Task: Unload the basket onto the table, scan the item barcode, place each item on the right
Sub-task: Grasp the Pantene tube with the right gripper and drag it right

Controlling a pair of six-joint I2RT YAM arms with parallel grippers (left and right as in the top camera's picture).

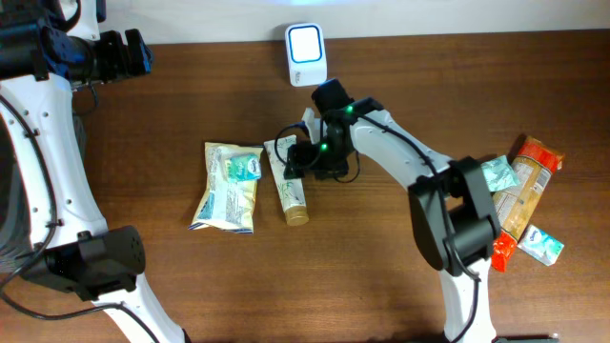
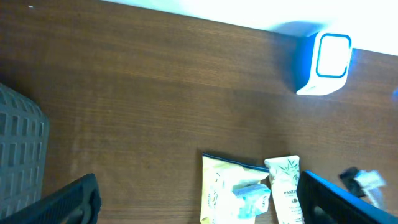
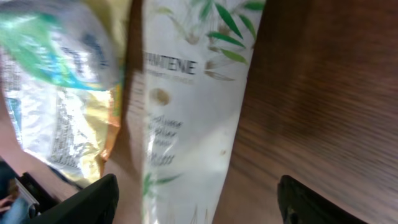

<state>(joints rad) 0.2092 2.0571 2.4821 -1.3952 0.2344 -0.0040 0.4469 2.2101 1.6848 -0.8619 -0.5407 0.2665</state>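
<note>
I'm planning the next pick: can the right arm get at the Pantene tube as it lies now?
Probably yes. The right gripper hangs open right over the tube, which lies flat with nothing on top; the yellow pouch only lies beside it.

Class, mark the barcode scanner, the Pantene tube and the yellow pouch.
barcode scanner [image 1: 305,45]: overhead view, its lit front window.
Pantene tube [image 3: 186,93]: right wrist view, printed body.
yellow pouch [image 1: 227,195]: overhead view, middle of pack.

White arm shells [image 1: 396,143], black joints [image 1: 457,219] and fingers [image 3: 93,202], green lights [image 1: 324,148]
</note>
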